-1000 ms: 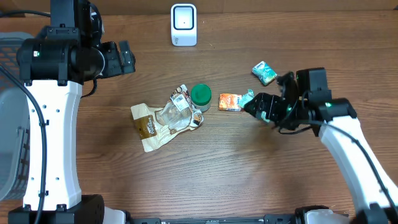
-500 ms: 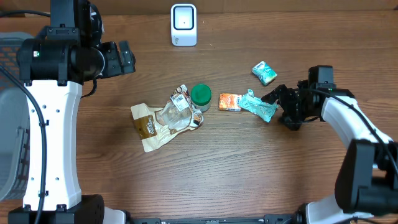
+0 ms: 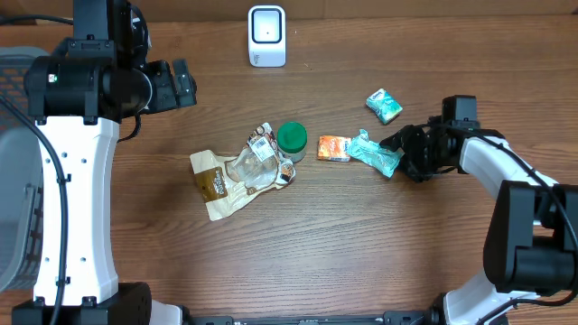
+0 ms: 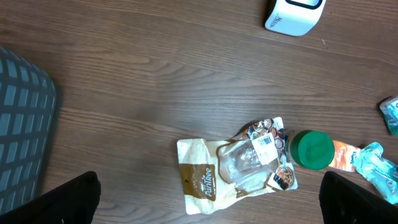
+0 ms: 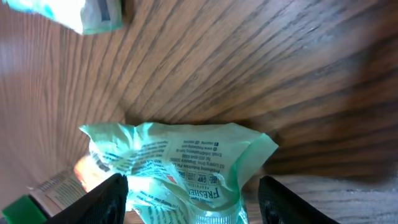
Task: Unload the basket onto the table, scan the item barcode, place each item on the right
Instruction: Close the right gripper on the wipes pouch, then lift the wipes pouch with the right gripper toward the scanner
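Overhead view: the right end effector (image 3: 400,146) is sitting low at the right end of a crumpled green packet (image 3: 373,152), judged to be the item to scan. The packet is lying on the tabletop (image 3: 361,253), just left of that end effector, with its long axis running from far-left to near-right. Its left end is touching or nearly touching an orange packet (image 3: 333,148), with a green-lidded jar (image 3: 292,138) beyond.

In the right wrist view the fingers (image 5: 115,196) are standing apart on either side of the packet. Whether they are pressing on it cannot be told.

The left end effector (image 3: 181,83) is hanging released, holding nothing, well apart at the far left. The right arm is clearly the nearer.

The scanner (image 3: 266,36) is standing at the far edge, centre. Open tabletop is lying between it and the packet. A second teal packet (image 3: 384,106) is lying just beyond the right end effector and appears to be no obstruction to a lift.
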Tool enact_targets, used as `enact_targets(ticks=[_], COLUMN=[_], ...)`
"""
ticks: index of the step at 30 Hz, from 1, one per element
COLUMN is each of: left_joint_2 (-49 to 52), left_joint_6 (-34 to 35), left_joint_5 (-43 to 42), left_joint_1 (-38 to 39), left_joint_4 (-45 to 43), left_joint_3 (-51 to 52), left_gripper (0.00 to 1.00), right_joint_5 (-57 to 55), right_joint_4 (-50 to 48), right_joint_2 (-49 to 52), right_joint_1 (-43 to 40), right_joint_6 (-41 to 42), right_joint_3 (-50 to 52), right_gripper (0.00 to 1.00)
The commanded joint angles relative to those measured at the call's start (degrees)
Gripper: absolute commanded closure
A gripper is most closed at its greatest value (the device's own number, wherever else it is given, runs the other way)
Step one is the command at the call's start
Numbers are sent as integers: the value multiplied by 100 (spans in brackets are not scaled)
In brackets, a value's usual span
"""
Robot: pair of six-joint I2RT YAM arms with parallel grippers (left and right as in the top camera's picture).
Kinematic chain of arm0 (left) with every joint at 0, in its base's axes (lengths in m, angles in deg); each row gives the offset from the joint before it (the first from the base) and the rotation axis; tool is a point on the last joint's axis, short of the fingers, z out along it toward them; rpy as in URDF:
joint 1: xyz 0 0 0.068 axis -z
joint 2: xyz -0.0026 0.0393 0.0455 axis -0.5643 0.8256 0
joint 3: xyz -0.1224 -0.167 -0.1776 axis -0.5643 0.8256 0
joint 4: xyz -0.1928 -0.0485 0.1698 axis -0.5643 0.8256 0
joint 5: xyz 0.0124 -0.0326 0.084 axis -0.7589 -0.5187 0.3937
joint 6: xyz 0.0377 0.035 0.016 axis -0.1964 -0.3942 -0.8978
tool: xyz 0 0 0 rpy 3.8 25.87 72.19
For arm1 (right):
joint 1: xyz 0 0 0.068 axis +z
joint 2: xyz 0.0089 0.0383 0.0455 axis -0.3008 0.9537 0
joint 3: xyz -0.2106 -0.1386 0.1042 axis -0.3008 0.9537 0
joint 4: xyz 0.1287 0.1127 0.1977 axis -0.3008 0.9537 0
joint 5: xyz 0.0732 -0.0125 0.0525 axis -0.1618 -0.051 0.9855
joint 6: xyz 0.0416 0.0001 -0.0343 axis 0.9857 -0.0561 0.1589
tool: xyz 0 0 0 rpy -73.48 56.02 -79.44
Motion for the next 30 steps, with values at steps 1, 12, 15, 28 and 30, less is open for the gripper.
enact_targets(ticks=[1,12,15,28,30], left_joint_2=[-50,-50,-50,-50,-50], left_joint_6=[94,94,94,94,94], left_joint_5=[15,17,17,17,17], left_joint_1=[-15,-13,-13,-20,-20], left_joint_4=[-2,-2,-4,-2,-2], left_joint_3=[-39,-39,-39,-39,-39], left_gripper=[0,0,1,1,1], right_joint_5=[-15,-37,105,935,1062], right_joint_4=[-76,-319,-326,754,896], right_joint_2=[2,2,0,-1156,-1379], right_joint_1=[186,358,358,385,426], right_joint_6=[-466,-669,-905,-2583,-2581], right_joint_3=[142,140,133,-789,-957], right_gripper=[34,87,96,96,96])
